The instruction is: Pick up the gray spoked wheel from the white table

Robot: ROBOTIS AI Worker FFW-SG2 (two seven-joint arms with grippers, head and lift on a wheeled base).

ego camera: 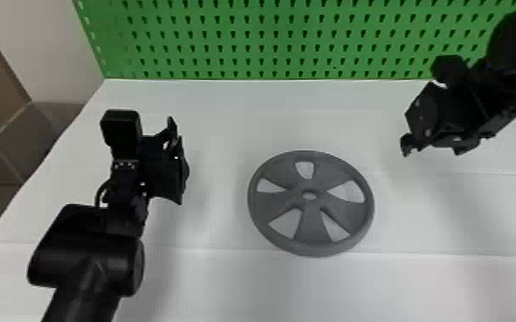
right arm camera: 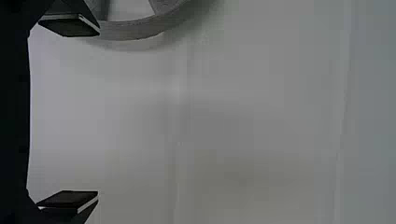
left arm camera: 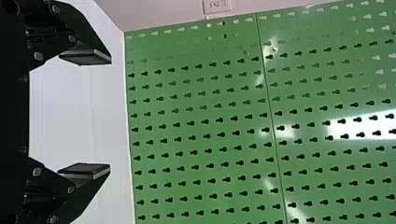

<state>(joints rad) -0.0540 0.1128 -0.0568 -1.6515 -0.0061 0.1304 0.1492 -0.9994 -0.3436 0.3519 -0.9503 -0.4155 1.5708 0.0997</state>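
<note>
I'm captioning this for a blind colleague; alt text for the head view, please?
A gray spoked wheel lies flat on a white table between the robot's left gripper and right gripper, neither touching it. A green pegboard stands behind the table.

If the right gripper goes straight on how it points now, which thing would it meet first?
The right gripper would probably meet the white table, beside the wheel; depth is unclear, so one finger might touch the wheel.
</note>
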